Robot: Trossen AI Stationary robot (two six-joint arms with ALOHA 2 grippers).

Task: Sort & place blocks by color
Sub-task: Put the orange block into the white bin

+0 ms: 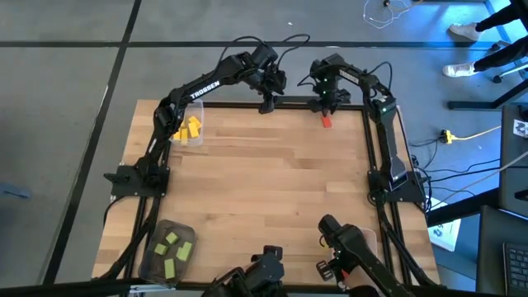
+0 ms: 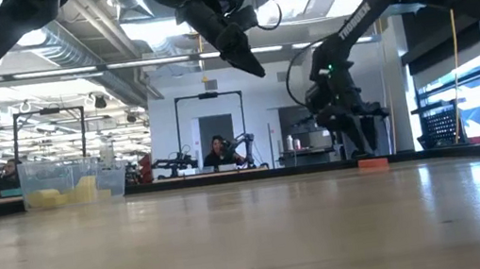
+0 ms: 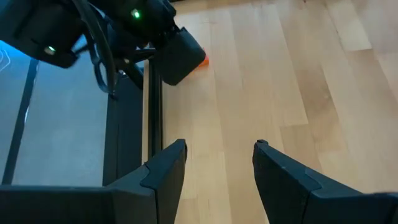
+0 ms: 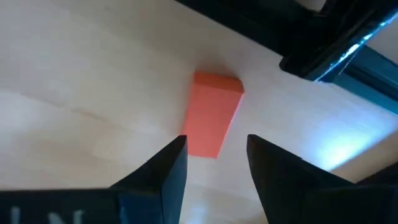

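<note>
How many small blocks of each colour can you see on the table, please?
Red rectangular block: 1
Light green blocks: 4
Yellow blocks, piled together: about 4, hard to separate
Total: about 9

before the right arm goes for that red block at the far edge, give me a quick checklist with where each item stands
1. Red block lying flat on the table, nothing touching it: ok.
2. Right gripper jaws open and empty: ok.
3. Right gripper lined up with the block: ok, the block sits just ahead of the gap between the jaws in the right wrist view.
4. Left gripper out of the way: ok, open, empty, raised beside the right arm over the far edge.
5. Yellow blocks and green blocks already sorted into their trays: ok.
6. Tray for the red block: cannot tell.
</note>
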